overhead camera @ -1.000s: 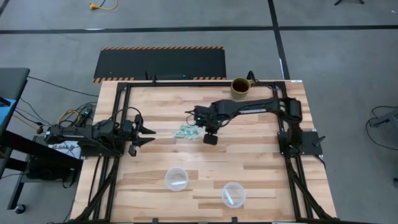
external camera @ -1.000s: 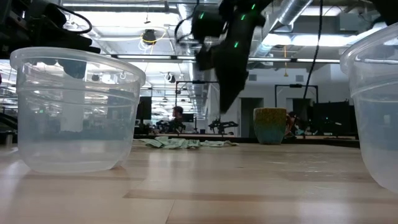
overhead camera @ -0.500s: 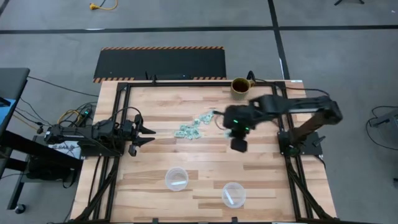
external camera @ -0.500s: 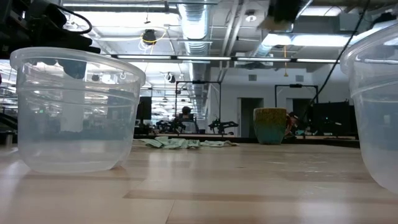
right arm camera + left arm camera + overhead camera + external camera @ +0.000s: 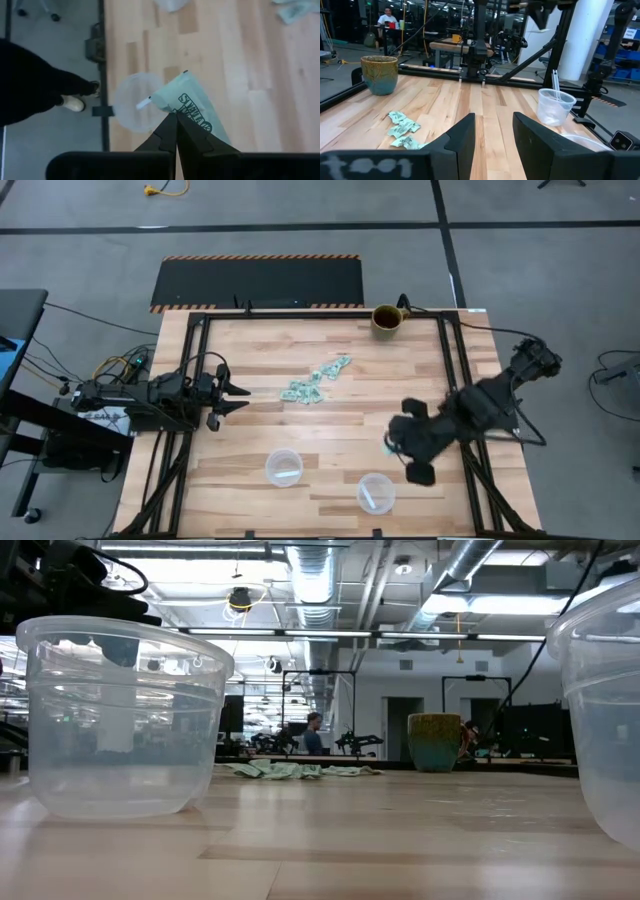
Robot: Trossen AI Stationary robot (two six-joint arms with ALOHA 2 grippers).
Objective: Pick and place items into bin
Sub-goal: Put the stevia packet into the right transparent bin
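Note:
The items are small mint-green packets lying flat in a loose pile (image 5: 315, 380) at mid-table, also seen in the low view (image 5: 295, 770) and the left wrist view (image 5: 402, 131). My right gripper (image 5: 393, 447) hangs above the table's near right part, just on the far side of the right clear cup (image 5: 375, 492), shut on one packet (image 5: 192, 107). The right wrist view looks down past it onto a clear cup (image 5: 136, 102) with a white piece inside. My left gripper (image 5: 237, 398) waits open at the table's left side, its fingers (image 5: 465, 137) pointing at the pile. My right gripper pinches a single mint-green packet between its two fingertips (image 5: 170, 131), on the packet's printed end (image 5: 186, 116). The fingers point down from above. The packet is lifted clear of the table and sticks out past the fingertips, not yet over the clear cup.
A second clear cup (image 5: 283, 468) stands near the table's near edge, left of the first. A brown-green mug (image 5: 386, 318) stands at the far edge. A dark frame rail runs along the table's sides. A person's dark leg and shoe (image 5: 70, 102) show on the floor beside the table.
My right gripper has risen from the pile with a packet in its fingers and swung toward the table's near right corner, ending by the right cup. It has left the low view. The pile and both cups have stayed put.

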